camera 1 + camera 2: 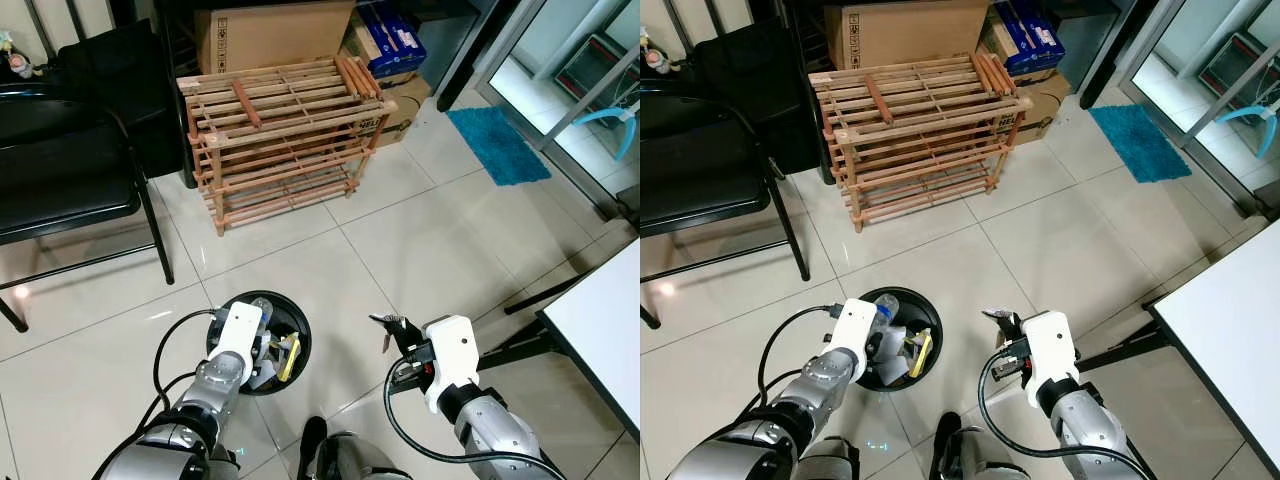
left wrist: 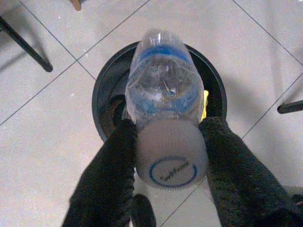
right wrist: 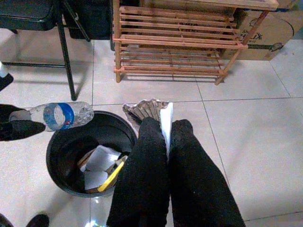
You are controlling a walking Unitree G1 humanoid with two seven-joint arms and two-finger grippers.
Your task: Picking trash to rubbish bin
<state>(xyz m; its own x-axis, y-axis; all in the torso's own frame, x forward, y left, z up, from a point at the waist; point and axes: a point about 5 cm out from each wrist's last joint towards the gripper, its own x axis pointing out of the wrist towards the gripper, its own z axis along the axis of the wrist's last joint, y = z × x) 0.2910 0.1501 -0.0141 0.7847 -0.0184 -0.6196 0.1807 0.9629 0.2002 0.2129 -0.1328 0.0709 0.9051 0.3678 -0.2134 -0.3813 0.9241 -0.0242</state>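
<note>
Fingers [image 2: 111, 179] of the left gripper [image 2: 170, 163] are pinching a clear plastic bottle [image 2: 163, 101] at its white cap end, one on each side of the neck. The bottle is sticking out beyond the fingertips, slanting downward, directly over the open black rubbish bin [image 3: 64, 149] standing on the tiled floor [image 1: 420, 230]. A blue band is wrapping the bottle's body; a blue ring with small writing is showing on the cap, too blurred to read.

The right gripper [image 3: 165, 125] is hovering just beside the bin, its two fingers pressed together on a crumpled wrapper [image 3: 149, 109], whose grey and white folds are poking out past the tips. Inside the bin, white paper scraps [image 3: 99, 163] and a yellow piece [image 3: 112, 176] are lying.

Farther out, a wooden slatted rack [image 1: 280, 135] is standing, with cardboard boxes [image 1: 275, 35] behind it; lettering on one box is partly hidden. A black chair [image 1: 65, 180] is standing well apart.
</note>
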